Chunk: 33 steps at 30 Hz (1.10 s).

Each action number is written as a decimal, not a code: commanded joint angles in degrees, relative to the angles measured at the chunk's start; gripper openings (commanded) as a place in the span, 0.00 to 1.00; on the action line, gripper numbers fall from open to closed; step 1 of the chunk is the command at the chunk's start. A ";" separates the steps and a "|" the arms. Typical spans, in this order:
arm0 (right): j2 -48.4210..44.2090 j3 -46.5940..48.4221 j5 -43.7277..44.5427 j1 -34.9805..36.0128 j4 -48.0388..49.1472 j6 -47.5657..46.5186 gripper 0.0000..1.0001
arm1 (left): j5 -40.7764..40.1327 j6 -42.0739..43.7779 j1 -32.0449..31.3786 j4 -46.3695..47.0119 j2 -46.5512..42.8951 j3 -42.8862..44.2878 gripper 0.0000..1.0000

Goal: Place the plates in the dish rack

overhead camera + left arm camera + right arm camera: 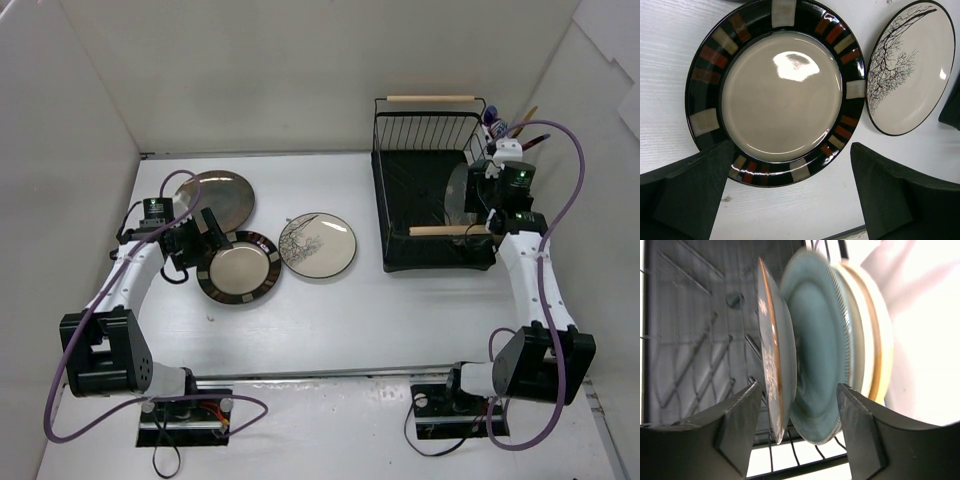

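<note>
A dark-rimmed beige plate lies flat on the table and fills the left wrist view. My left gripper is open just above its near edge, and one finger overlaps the rim. A brown-bronze plate lies behind it, and a cream plate with a branch motif lies to its right. The black dish rack holds a dark grey floral plate, a teal plate and a cream plate on edge. My right gripper is open, its fingers straddling the grey and teal plates.
The rack has two wooden rod handles and a utensil cup with utensils at its far right corner. White walls close in the table at the left, back and right. The right arm's purple cable arcs beside the rack.
</note>
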 commanded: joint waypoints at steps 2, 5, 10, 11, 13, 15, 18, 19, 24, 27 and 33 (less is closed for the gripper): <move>-5.01 5.53 -1.05 2.17 2.18 1.19 0.62 | 1.11 0.66 0.03 2.26 -0.34 2.76 0.97; -5.89 7.30 -2.97 4.02 1.48 2.94 0.65 | 1.46 0.66 0.03 2.26 -0.42 2.67 0.97; -7.03 10.72 -4.39 7.98 0.07 4.09 0.67 | 1.55 0.58 0.03 2.00 -0.51 2.58 0.97; -7.21 11.16 -4.91 8.77 -0.10 4.70 0.68 | 1.38 0.58 0.03 1.74 -0.60 2.41 0.97; -8.00 12.13 -7.28 8.77 -0.37 6.28 0.68 | 0.33 0.23 0.03 1.38 -1.12 2.32 0.97; -8.44 12.66 -9.30 11.06 -0.37 7.95 0.69 | -1.52 -0.91 0.03 0.59 -2.00 1.70 0.97; -8.97 13.36 -13.26 12.64 -0.19 9.63 0.69 | -2.84 -3.02 1.34 -0.11 -3.85 -0.40 0.97; -8.80 13.36 -15.01 13.69 -0.28 11.19 0.69 | -2.41 -3.90 2.13 0.15 -4.37 -1.54 0.97; -6.87 13.45 -19.58 17.21 0.07 13.40 0.70 | 10.06 -9.17 12.41 9.45 -9.12 -15.77 0.94; -5.29 13.37 -21.08 19.84 0.42 14.02 0.70 | 11.83 -9.79 13.22 12.54 -10.18 -19.21 0.90; -3.26 12.13 -22.32 24.58 3.15 15.43 0.70 | 12.62 -12.52 13.22 18.33 -10.36 -23.33 0.83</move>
